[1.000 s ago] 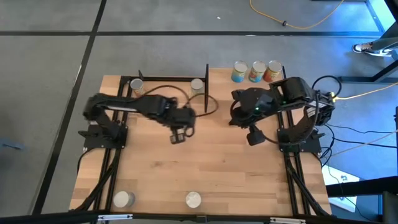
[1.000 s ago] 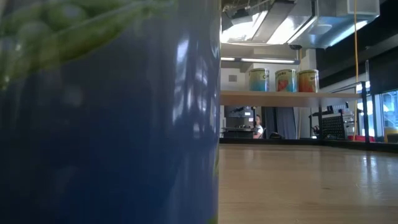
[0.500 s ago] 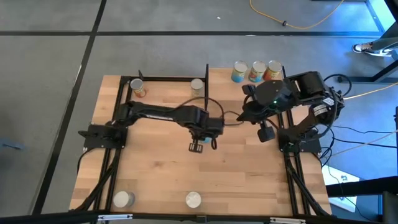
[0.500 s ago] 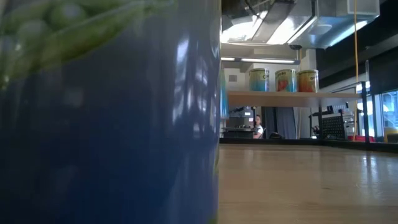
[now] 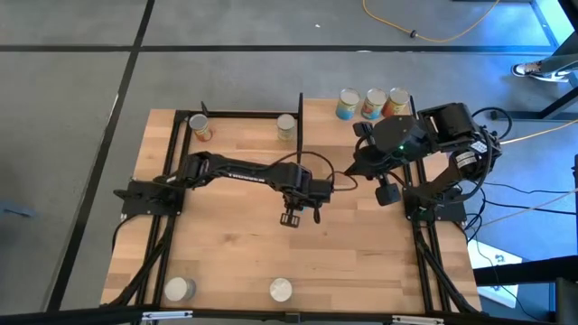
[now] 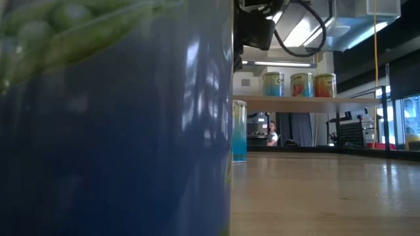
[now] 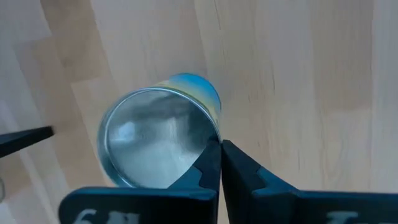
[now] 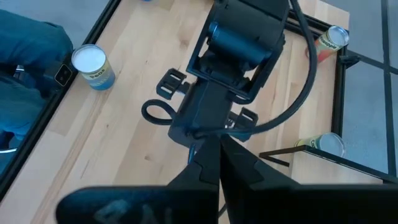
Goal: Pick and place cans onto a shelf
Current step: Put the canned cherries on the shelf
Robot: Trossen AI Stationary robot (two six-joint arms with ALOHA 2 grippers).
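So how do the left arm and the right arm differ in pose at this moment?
The left gripper reaches out to the middle of the table, above a blue-labelled can; the right gripper is tucked back near its own base. The left has a can below it; the right has none. Both have jaws shut, holding nothing.

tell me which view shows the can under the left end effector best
The left wrist view: the blue-labelled can is left of its middle, silver top up. The low view shows it as a far sliver; the high and right wrist views hide it.
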